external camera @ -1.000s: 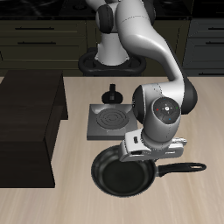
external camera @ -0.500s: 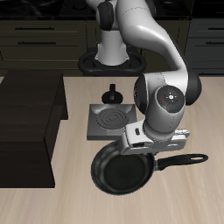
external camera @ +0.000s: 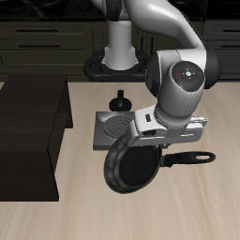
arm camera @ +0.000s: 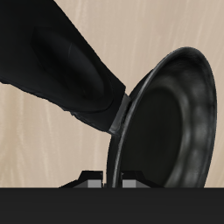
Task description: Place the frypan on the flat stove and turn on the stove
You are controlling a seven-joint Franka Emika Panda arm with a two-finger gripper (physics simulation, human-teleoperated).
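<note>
While the hand is clamped on the frypan, tilted above the surface, the flat stove is bare; placing and switching on remain.

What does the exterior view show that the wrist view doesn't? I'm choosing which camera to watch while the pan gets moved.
Only the exterior view shows the flat stove with its ring burner, the knob at its far edge, the dark cabinet block, the robot arm, and the frypan's place: tilted, beside the stove nearer the table's front edge. Only the wrist view shows the pan's rim close up, where the handle meets it, and the gripper's fingertips by that rim. Both show the frypan, its handle and the wooden table.
</note>
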